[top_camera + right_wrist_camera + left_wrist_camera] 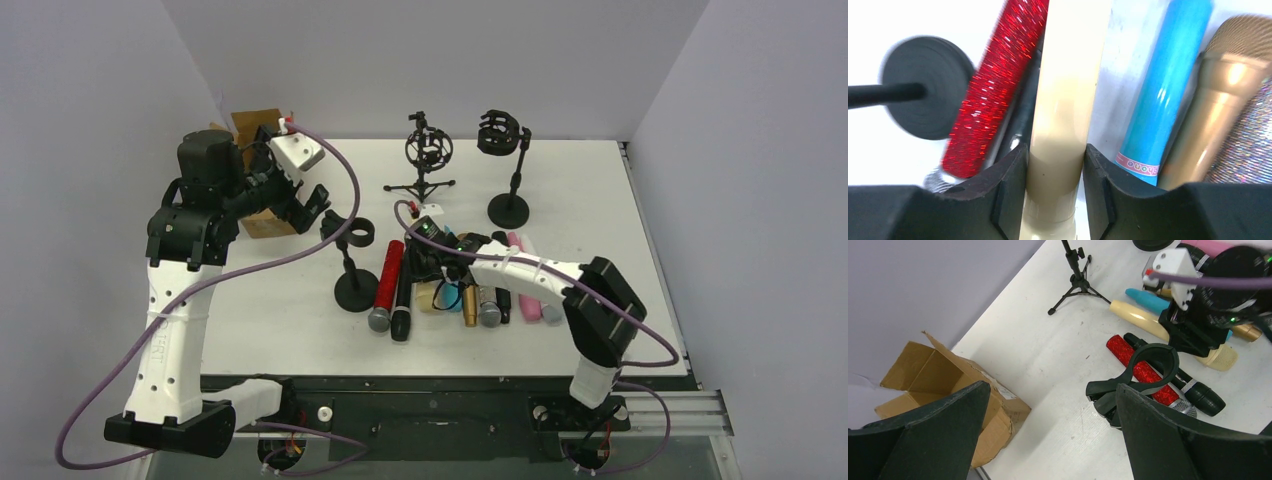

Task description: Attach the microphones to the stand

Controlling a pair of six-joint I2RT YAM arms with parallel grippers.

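Observation:
Several microphones lie in a pile mid-table. My right gripper is down in the pile, shut on the body of the cream microphone. Beside it lie the red microphone, a black one, the teal one, the gold one and the glittery silver one. The pink one lies to the right. My left gripper is open and empty, raised just left of the ring clip of a short stand.
A tripod stand with a shock mount and a round-base stand with a shock mount stand at the back. An open cardboard box sits at the back left, under my left arm. The short stand's base is close to the red microphone.

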